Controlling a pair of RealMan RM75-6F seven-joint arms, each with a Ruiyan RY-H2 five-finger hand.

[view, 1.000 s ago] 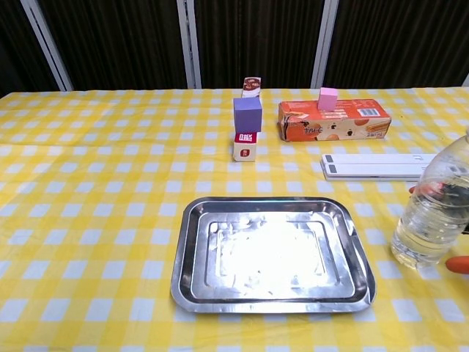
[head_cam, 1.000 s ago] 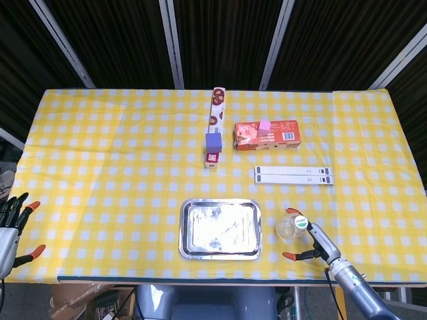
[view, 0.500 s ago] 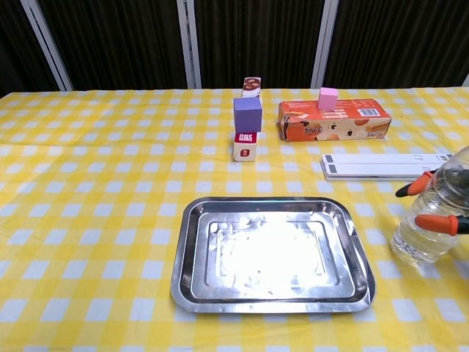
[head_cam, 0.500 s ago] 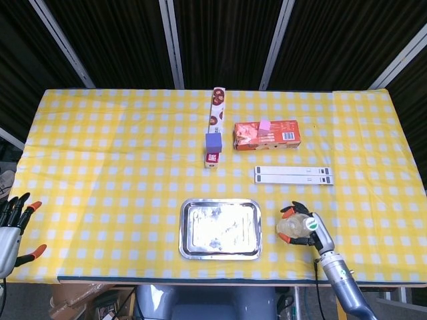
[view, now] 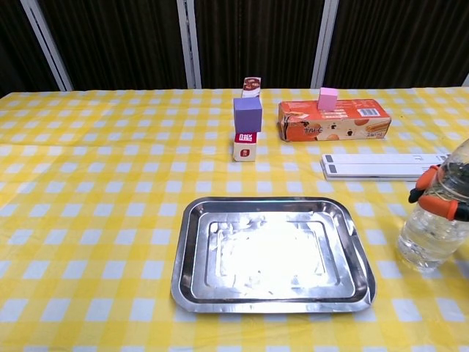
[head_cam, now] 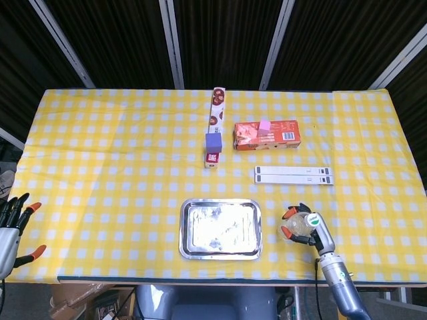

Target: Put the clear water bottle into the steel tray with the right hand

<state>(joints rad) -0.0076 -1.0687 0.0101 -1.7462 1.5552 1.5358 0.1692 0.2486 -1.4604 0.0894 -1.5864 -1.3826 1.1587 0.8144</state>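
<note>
Fingers that were spread wide beside the clear water bottle (head_cam: 298, 227) a second ago now wrap around its body, so the right hand (head_cam: 308, 227) grasps it; the orange fingertips (view: 432, 202) press against the plastic in the chest view. That bottle stands upright on the yellow checked tablecloth (head_cam: 120, 167), just to the right of the steel tray (head_cam: 220, 229) and not inside it. Its base looks to be on the cloth, though I cannot tell for certain. Beyond the tray's right corner lie the white strips (head_cam: 294, 175), and further back sits the orange biscuit box (head_cam: 265, 135) with a pink block (head_cam: 264, 125) on top. Straight behind the tray, a purple cube (head_cam: 213, 142) rests on a small red carton (head_cam: 212, 159). Far to the tray's left, over the table edge, the left hand (head_cam: 13, 227) hangs with fingers apart, holding nothing.
</note>
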